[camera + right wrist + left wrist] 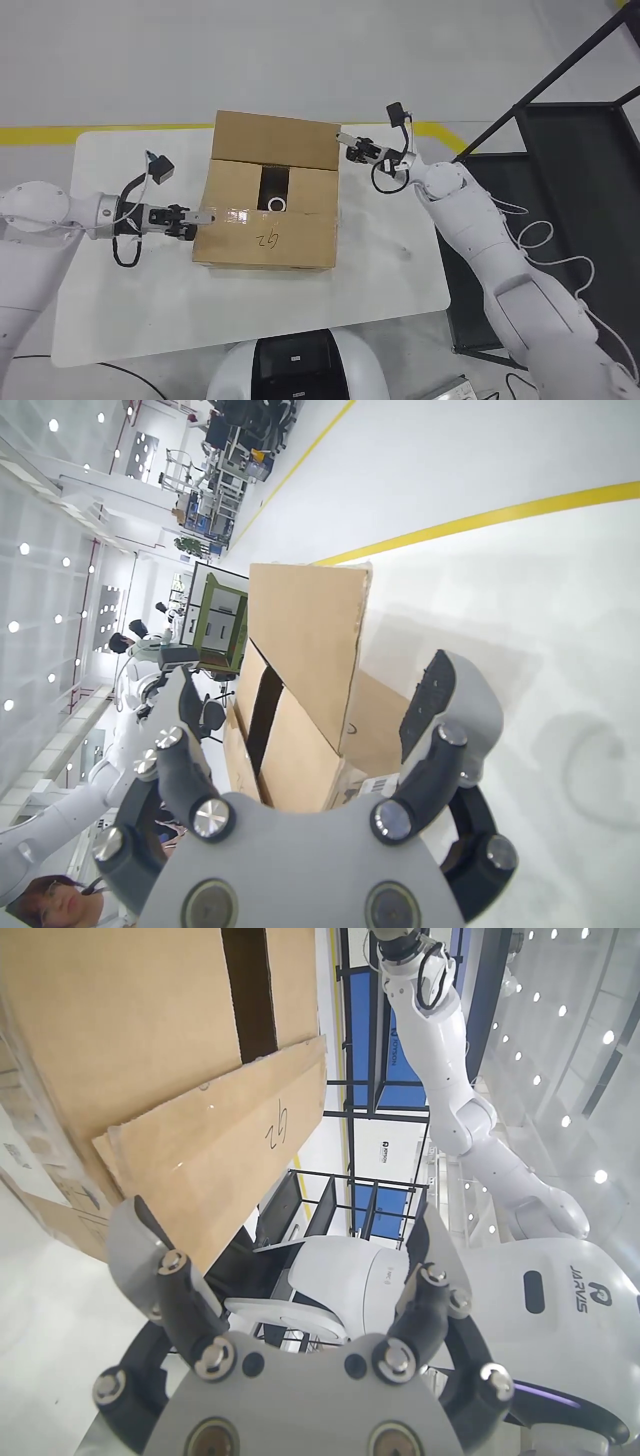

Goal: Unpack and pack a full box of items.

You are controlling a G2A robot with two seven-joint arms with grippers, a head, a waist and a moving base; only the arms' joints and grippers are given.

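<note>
A cardboard box (265, 245) stands in the middle of the white table (120, 310). Its far flap (275, 140) is raised, and the near flap (262, 238), marked in pen, lies roughly flat. A dark gap between the side flaps shows a white round item (277, 203) inside. My left gripper (200, 215) is open at the near flap's left edge, and that flap's corner (120, 1163) sits just ahead of one fingertip (132, 1228). My right gripper (345, 140) is open at the far flap's right corner, with the flap's edge (355, 650) ahead between its fingers.
A black metal rack (560, 150) stands close to the table's right side. Bare tabletop lies left of the box (130, 290) and right of it (390, 260). A yellow floor line (100, 130) runs behind the table.
</note>
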